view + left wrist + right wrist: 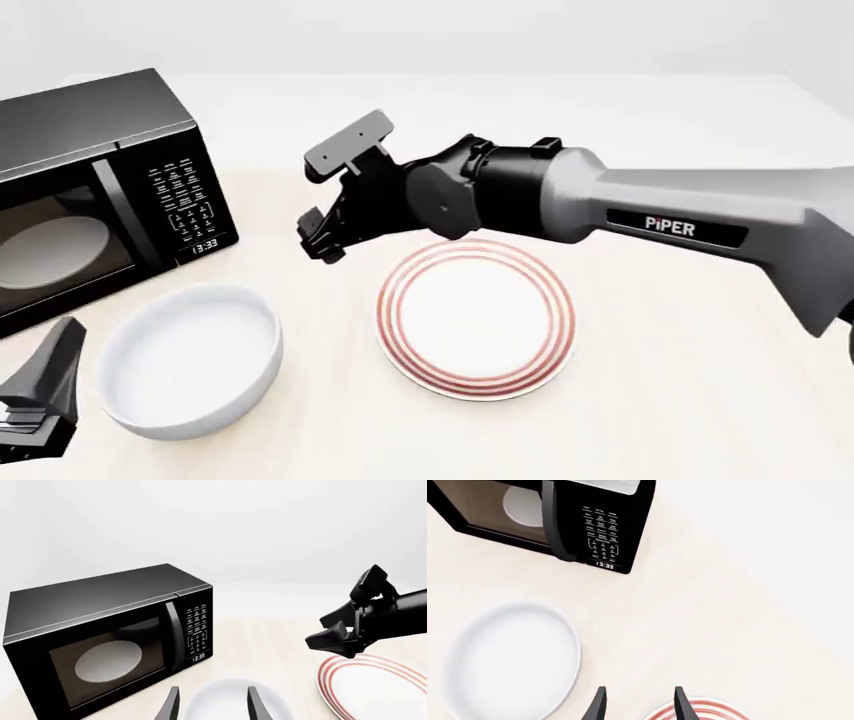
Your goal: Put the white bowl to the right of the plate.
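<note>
The white bowl (191,360) is round, shallow and matte, with a thin rim and nothing inside. It sits upright on the pale surface (694,400), to the left of the plate (477,317), close to it but not touching. The plate is flat and round, white in the middle with thin red rings around its rim, and it lies flat with nothing on it.

A pale, plain worktop (694,380) is shown under soft, even light. A plain white backdrop is seen behind. A black microwave (94,190) is placed at far left.
</note>
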Robot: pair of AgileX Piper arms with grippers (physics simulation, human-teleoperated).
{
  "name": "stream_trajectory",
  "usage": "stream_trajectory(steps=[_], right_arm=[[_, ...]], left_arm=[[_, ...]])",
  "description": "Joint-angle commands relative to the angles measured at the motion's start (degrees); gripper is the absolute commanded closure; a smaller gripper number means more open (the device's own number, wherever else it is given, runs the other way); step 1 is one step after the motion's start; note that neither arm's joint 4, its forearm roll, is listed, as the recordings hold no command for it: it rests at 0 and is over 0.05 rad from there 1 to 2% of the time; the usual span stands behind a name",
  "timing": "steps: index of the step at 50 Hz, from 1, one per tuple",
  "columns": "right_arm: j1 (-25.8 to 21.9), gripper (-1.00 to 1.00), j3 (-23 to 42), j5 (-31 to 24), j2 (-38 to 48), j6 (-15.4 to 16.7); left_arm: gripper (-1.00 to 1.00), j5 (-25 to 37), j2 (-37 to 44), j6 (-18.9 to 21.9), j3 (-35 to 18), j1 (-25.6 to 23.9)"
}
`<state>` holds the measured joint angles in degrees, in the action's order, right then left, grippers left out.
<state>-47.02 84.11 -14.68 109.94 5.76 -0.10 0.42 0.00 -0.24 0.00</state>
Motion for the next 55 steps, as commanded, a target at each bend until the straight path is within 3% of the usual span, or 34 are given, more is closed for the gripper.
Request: stream_trajectory(steps=[1, 27, 29, 30, 31, 55], right_arm=[[-1.52, -1.00, 2.79, -0.96, 2.72, -0.60], [-3.95, -1.00, 8.12, -2.75, 7.62, -2.03], [-4.55, -1.00, 8.94, -2.80, 8.92, -2.36], [-7.00, -1.00, 13.70, -4.11, 13.65, -4.57], [-7.14, -1.00, 14.03, -4.32, 13.79, -4.67], [-7.36, -1.00, 13.33, -2.99, 15.58, -6.56]], left_arm=[[-1.00, 0.00, 0.00, 0.00, 0.00, 0.00], [-1.00, 0.00, 0.00, 0.00, 0.00, 0.00], [-1.00, 0.00, 0.00, 0.00, 0.00, 0.00], [-1.00, 0.00, 0.00, 0.00, 0.00, 0.00], [-1.00, 0.00, 0.00, 0.00, 0.00, 0.00], [-1.00, 0.00, 0.00, 0.00, 0.00, 0.00]])
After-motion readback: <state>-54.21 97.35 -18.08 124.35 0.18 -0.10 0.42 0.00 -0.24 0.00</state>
